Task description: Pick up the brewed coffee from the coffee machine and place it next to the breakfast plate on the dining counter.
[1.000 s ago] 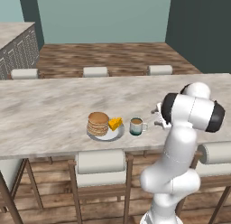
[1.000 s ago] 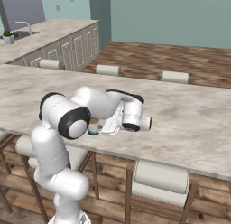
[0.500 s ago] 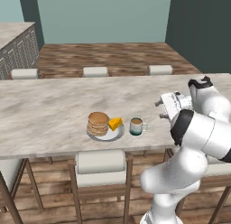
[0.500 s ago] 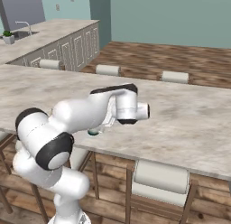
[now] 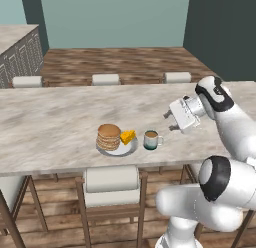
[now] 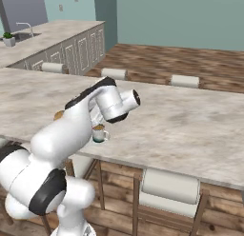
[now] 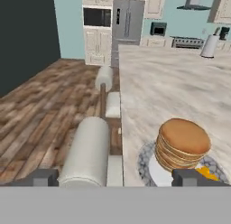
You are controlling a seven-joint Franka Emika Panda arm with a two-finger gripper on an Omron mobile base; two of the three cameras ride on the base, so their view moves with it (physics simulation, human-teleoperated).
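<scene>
The brewed coffee (image 5: 151, 140), a white mug with a teal base, stands upright on the dining counter (image 5: 60, 117) just right of the breakfast plate (image 5: 116, 148), which carries pancakes and a cheese wedge. My gripper (image 5: 171, 121) hovers open and empty to the right of the mug, slightly above the counter. From the right base view the mug (image 6: 99, 133) sits free beside my forearm. In the hand view the right fingertip is by the pancake stack (image 7: 182, 144) on the plate (image 7: 149, 166). The coffee machine is out of view.
Cushioned stools line the near side (image 5: 111, 179) and far side (image 5: 106, 79) of the counter. One stool (image 7: 88, 148) lies below the counter edge in the hand view. A kitchen counter with a sink (image 6: 28, 37) stands at the back left.
The arm has swung its elbow out to the right, and the open hand has drawn slightly up and away from the mug. Mug and plate have not moved.
</scene>
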